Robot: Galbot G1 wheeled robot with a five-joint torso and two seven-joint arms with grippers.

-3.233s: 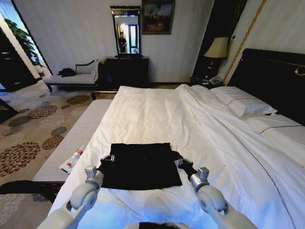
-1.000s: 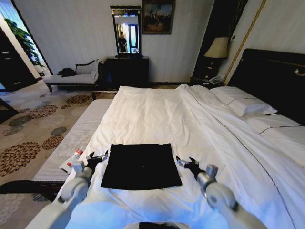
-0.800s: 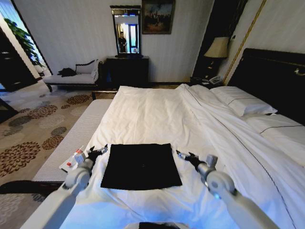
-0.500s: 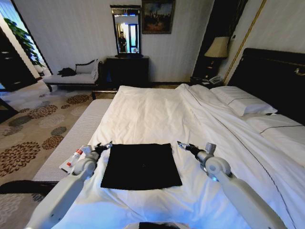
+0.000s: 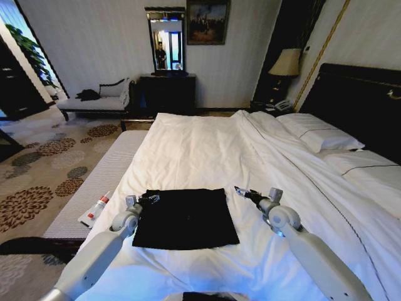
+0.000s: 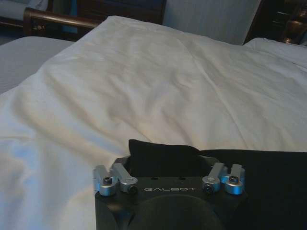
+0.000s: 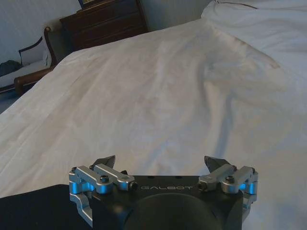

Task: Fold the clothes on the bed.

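The clothes, a black T-shirt, lie folded into a flat rectangle on the white duvet of the bed, near its foot. My left gripper is open at the shirt's far left corner. In the left wrist view that corner of the black shirt lies between the spread fingers. My right gripper is open just beyond the shirt's far right corner, over bare duvet. The right wrist view has its fingertips wide apart and a strip of the black shirt off to one side.
A grey bench runs along the bed's left side with a red-and-white tube on it. White pillows and a dark headboard are at the right. A chaise, a dark dresser and patterned carpet lie beyond.
Both arms have reached forward from the shirt's sides to its far edge. In the last half second the left gripper slid right onto the far left corner; the right barely moved.
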